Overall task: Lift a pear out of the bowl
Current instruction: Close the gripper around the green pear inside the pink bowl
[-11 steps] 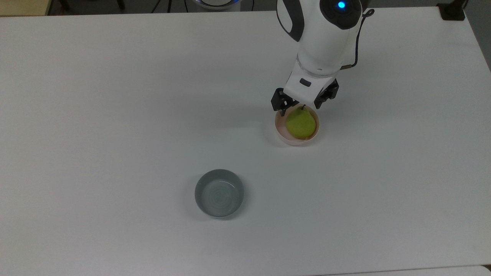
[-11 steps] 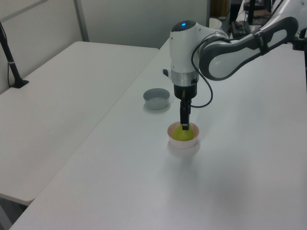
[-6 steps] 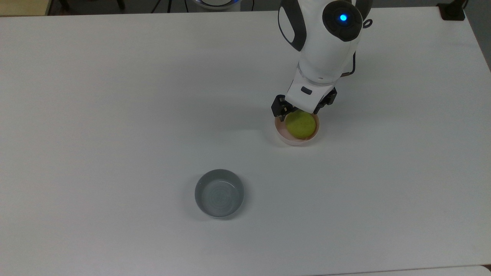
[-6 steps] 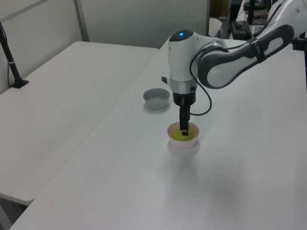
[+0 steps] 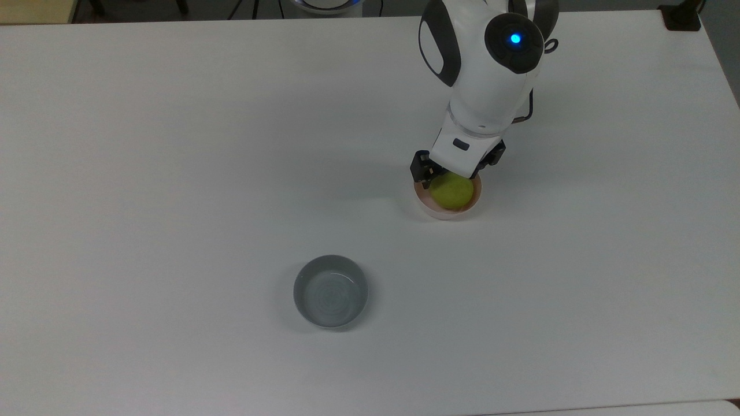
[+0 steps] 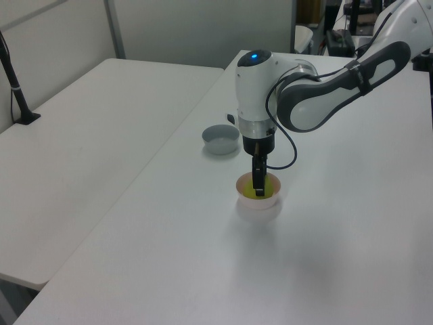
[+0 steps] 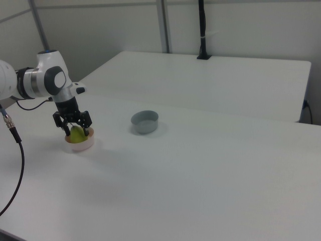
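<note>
The yellow-green pear (image 5: 452, 192) lies in the small pale pink bowl (image 5: 446, 214) at the top view's right of centre. My gripper (image 5: 454, 177) is down over the bowl and open, with its black fingers (image 7: 65, 131) on either side of the pear (image 7: 76, 134). The white hand hides the pear's top and stem in the top view. In the left view one finger (image 6: 258, 181) reaches down into the bowl (image 6: 260, 205) in front of the pear (image 6: 251, 195). I cannot tell whether the fingers touch the pear.
An empty grey bowl (image 5: 330, 292) stands on the white table (image 5: 173, 173), toward the top view's lower left of the pink bowl; it is also in the left view (image 6: 221, 139) and the right view (image 7: 145, 122). A second table (image 7: 225, 80) stands behind.
The gripper has come down and forward over the bowl, so its hand now covers the pear's stem and top. Pear and bowls have not moved.
</note>
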